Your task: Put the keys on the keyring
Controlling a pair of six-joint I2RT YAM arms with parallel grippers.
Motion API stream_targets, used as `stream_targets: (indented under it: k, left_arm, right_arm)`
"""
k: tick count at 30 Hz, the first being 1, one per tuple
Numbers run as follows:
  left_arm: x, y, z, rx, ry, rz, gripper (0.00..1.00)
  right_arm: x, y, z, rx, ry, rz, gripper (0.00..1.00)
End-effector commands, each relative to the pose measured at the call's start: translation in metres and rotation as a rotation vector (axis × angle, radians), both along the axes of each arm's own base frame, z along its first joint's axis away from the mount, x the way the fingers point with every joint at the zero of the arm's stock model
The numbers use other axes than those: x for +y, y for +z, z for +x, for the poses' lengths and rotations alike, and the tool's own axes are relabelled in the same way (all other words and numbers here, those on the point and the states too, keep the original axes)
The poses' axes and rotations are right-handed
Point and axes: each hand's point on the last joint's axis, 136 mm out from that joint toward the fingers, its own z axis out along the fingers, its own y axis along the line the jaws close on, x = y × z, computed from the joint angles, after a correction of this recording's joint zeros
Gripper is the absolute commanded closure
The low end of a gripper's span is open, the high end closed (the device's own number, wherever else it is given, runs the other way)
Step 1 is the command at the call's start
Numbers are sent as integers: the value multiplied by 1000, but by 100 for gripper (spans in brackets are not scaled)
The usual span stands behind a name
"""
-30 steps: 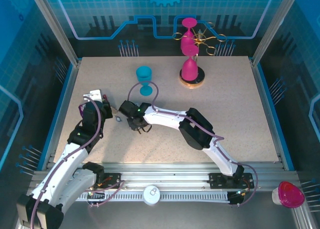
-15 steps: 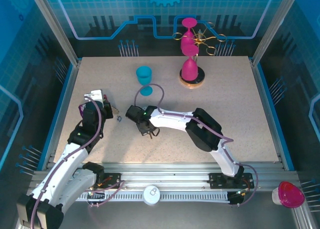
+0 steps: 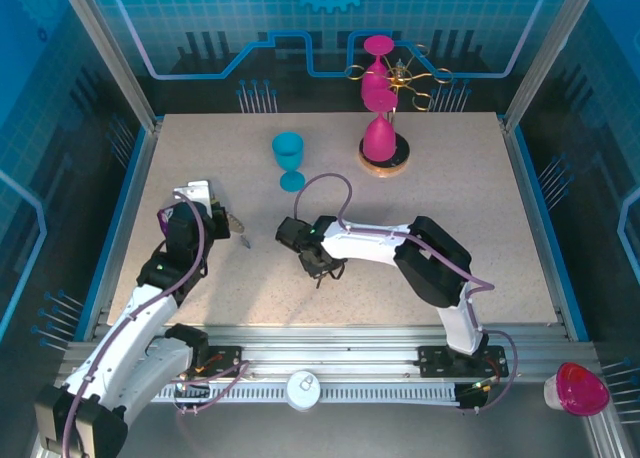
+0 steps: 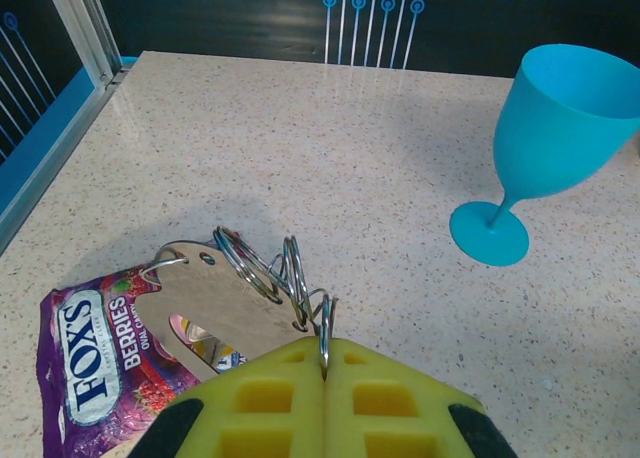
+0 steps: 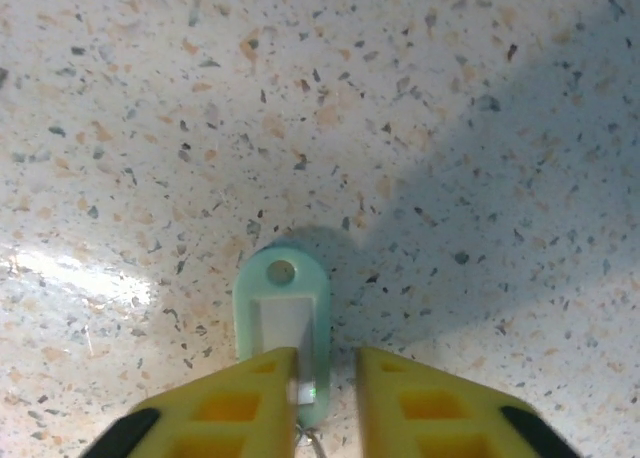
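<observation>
**Operator:** What does the overhead camera give me?

**Spotter:** The widest look. You see the speckled beige table (image 3: 480,228) boxed in by blue patterned walls (image 3: 45,128) and aluminium posts (image 3: 110,53), with a metal rail (image 3: 330,338) along its near edge. Your right arm (image 3: 370,243) reaches from the near right corner to the table's middle. Your left arm (image 3: 150,288) lies along the left edge. The pink goblets (image 3: 381,128) stand stacked on a stand at the far edge. The blue goblet (image 3: 288,158) is upright beside them, toward the left.

**Operator:** And the wrist cameras?

**Spotter:** The left one takes you in close. Your left gripper (image 4: 325,350) has its yellow pads clenched on one ring of the keyring (image 4: 292,276), near the table's left edge. The linked rings run to a tan fob (image 4: 225,303), which lies over a purple Fox's packet (image 4: 95,363).

The right one looks straight down. Your right gripper (image 5: 328,363) is released, jaws apart, above a mint-green key tag (image 5: 283,308) lying flat on the bare speckle. The tag's near end sits under the pad on that view's left. You cannot tell whether they touch. Shadow covers the surface to the right and glare falls on the left.
</observation>
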Motion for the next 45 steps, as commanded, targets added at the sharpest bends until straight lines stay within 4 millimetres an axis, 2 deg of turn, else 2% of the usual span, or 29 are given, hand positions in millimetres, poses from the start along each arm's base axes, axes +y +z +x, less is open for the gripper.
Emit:
stream_targets:
  k: [1, 4, 6, 11, 15, 20, 21, 23, 25, 29, 36, 45]
  left_arm:
    - [-5, 10, 6, -47, -29, -18, 100]
    - [-7, 8, 6, -41, -40, -17, 100]
    - [-9, 7, 7, -40, -50, -19, 100]
    - [-14, 9, 8, -44, -78, -28, 100]
    - [-19, 10, 8, -52, -108, -34, 100]
    - [-22, 9, 8, -51, -125, -37, 100]
    - [-22, 10, 8, -53, -128, -38, 100]
    - [-23, 10, 8, -55, -134, -41, 100]
    - [-25, 9, 8, -53, -141, -44, 100]
    - [-26, 8, 9, -49, -146, -46, 100]
    - [-25, 7, 8, -47, -143, -43, 100]
    - [-26, 6, 9, -49, -148, -44, 100]
  right_arm:
    - [3, 17, 0, 4, -12, 46, 73]
    - [3, 28, 4, -19, 53, 56, 68]
    - [-6, 36, 10, -51, 128, 48, 66]
    - [-14, 55, 15, -105, 438, 125, 61]
    - [-12, 67, 7, -210, 733, 158, 61]
    - [0, 76, -3, -393, 977, 227, 60]
    - [-2, 66, -14, -396, 1054, 242, 61]
    - [2, 59, -29, -445, 1212, 245, 61]
    - [1, 54, -29, -490, 1261, 232, 62]
    - [-2, 36, -32, -444, 1335, 214, 63]
    - [7, 25, -27, -408, 1384, 200, 62]
    - [8, 12, -23, -335, 1405, 155, 63]
